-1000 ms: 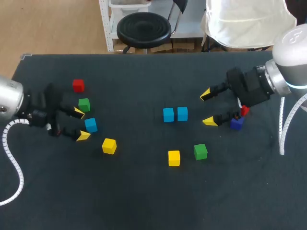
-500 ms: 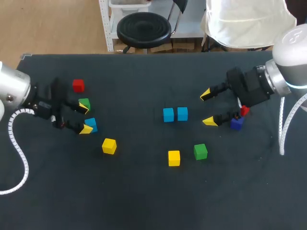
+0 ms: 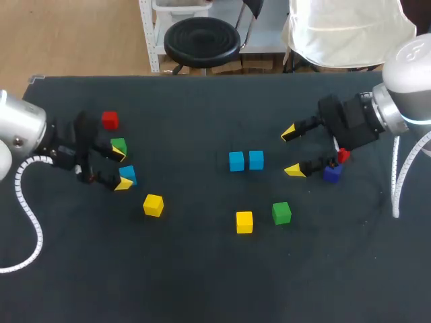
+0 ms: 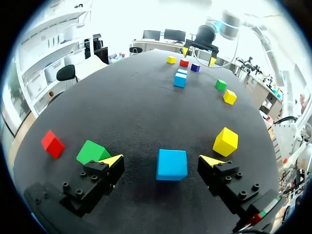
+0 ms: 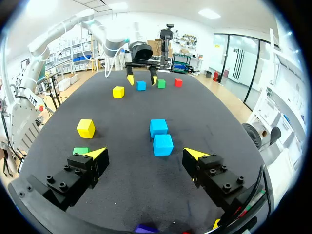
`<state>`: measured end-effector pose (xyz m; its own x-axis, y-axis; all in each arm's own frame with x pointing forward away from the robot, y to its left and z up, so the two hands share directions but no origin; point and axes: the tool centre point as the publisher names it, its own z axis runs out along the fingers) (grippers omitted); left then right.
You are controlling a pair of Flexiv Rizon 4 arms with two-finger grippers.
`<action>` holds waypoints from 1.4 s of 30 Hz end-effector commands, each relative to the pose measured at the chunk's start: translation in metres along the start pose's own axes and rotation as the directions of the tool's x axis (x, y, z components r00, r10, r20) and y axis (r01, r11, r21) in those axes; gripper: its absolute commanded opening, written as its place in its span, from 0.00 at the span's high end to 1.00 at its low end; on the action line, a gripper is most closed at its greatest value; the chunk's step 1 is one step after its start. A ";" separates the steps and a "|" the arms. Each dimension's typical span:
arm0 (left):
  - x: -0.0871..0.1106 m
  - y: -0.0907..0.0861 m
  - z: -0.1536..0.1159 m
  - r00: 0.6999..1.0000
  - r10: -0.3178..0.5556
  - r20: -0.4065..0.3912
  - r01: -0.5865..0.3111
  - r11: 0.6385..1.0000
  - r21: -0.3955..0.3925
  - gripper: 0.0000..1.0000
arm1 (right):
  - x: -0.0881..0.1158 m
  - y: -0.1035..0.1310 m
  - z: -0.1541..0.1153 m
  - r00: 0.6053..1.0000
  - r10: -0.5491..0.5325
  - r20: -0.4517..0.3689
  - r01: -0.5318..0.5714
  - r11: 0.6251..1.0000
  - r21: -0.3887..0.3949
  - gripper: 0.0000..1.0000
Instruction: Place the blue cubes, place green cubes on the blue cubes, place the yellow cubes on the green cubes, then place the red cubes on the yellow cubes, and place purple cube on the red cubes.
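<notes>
Straddling the lone blue cube [image 4: 171, 165] at left with the left gripper [image 4: 161, 161], fingers apart, neither touching. On closing, could knock the green cube [image 4: 91, 151] just beside one finger, or skew the blue one off-centre. Holding the right gripper [image 3: 293, 151] spread too, right of the blue pair [image 3: 246, 161].

robotics lab: two robot arms [image 3: 404, 101] at black table [image 3: 202, 282]
</notes>
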<state>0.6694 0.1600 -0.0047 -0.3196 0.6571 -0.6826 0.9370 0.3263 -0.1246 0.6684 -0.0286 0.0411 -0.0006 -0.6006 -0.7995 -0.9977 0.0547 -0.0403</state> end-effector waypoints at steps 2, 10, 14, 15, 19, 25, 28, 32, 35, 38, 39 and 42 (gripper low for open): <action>-0.001 -0.002 0.002 1.000 0.011 0.007 -0.011 1.000 -0.003 0.09 | 0.001 0.000 0.000 1.000 -0.001 0.003 0.001 1.000 0.000 0.00; -0.002 -0.002 0.003 1.000 0.024 0.012 -0.024 1.000 0.005 0.51 | 0.001 0.000 0.000 1.000 -0.001 0.003 0.001 1.000 0.000 0.00; -0.002 -0.004 0.003 1.000 0.025 0.010 -0.025 1.000 0.007 0.52 | 0.001 0.000 0.000 1.000 -0.001 0.003 0.001 1.000 0.000 0.00; -0.002 -0.004 0.003 1.000 0.027 0.010 -0.027 1.000 0.008 0.56 | 0.001 0.000 0.000 1.000 -0.001 0.003 0.001 1.000 0.000 0.00; -0.003 -0.005 0.003 0.999 0.038 0.013 -0.038 0.999 0.008 0.76 | 0.001 0.000 0.000 1.000 -0.001 0.003 0.001 1.000 0.000 0.00; -0.006 -0.008 0.000 0.999 0.053 0.012 -0.053 0.999 0.008 0.91 | 0.001 0.000 0.000 1.000 -0.001 0.003 0.001 1.000 0.000 0.00; -0.007 -0.010 0.000 0.998 0.063 0.011 -0.063 0.998 0.010 1.00 | 0.001 0.000 0.000 1.000 -0.001 0.003 0.001 1.000 0.000 0.00; -0.012 -0.016 -0.002 0.996 0.085 0.018 -0.086 0.996 0.020 1.00 | 0.001 0.000 0.000 1.000 -0.001 0.003 0.001 1.000 0.000 0.00; -0.020 -0.022 -0.003 0.995 0.101 0.007 -0.101 0.994 0.028 1.00 | 0.001 0.000 0.000 1.000 -0.001 0.003 0.001 1.000 0.000 0.00; -0.029 -0.030 -0.003 0.993 0.117 -0.003 -0.117 0.992 0.036 1.00 | 0.001 0.000 0.000 1.000 -0.001 0.003 0.001 1.000 0.000 0.00; -0.032 -0.032 -0.002 0.992 0.127 -0.004 -0.126 0.991 0.039 1.00 | 0.001 0.000 0.000 1.000 -0.001 0.003 0.001 1.000 0.000 0.00; -0.039 -0.038 0.000 0.989 0.145 -0.005 -0.145 0.988 0.050 1.00 | 0.001 0.000 0.000 1.000 -0.001 0.003 0.001 1.000 0.000 0.00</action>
<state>0.6478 0.1266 0.0223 -0.1808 0.6940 -0.6969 0.9791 0.1942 -0.0606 0.6685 -0.0286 0.0411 -0.0007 -0.6006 -0.7995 -0.9977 0.0546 -0.0402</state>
